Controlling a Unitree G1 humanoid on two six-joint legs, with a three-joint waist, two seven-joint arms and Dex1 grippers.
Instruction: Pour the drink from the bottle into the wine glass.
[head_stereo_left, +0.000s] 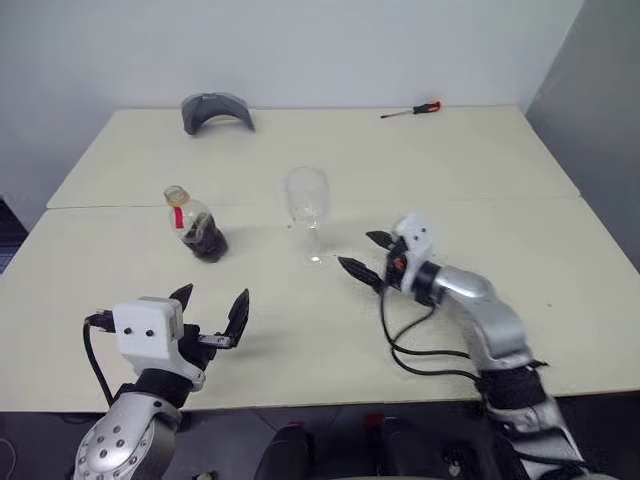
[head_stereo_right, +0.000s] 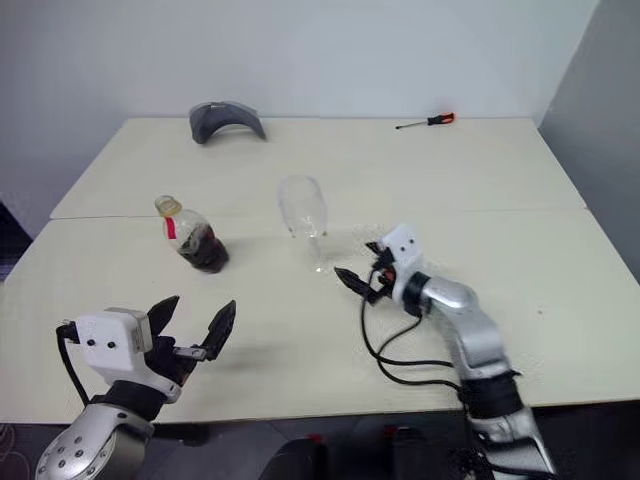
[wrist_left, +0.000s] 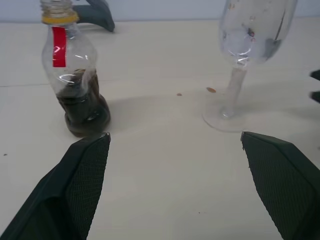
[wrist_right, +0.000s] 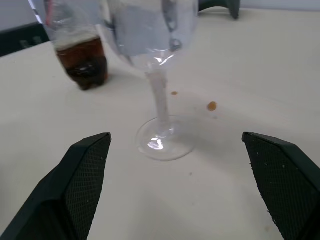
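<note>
The bottle (head_stereo_left: 197, 226) stands upright left of the table's middle, with no cap on it, a red label strip at its neck and the dark drink (wrist_left: 82, 107) in its lower part. To its right stands the wine glass (head_stereo_left: 307, 203), clear and upright, with no drink visible in its bowl. My left gripper (head_stereo_left: 214, 296) is open near the front edge, pointing at the gap between the bottle and the wine glass, apart from both. Just right of the glass's foot (wrist_right: 164, 143), my right gripper (head_stereo_left: 358, 251) is open and holds nothing.
A grey curved object (head_stereo_left: 216, 108) lies at the back left and a red-handled screwdriver (head_stereo_left: 412, 110) at the back right. Two small brown drops (wrist_right: 212, 106) mark the table (head_stereo_left: 520, 230) by the glass's foot. A black cable (head_stereo_left: 410, 345) loops beside my right arm.
</note>
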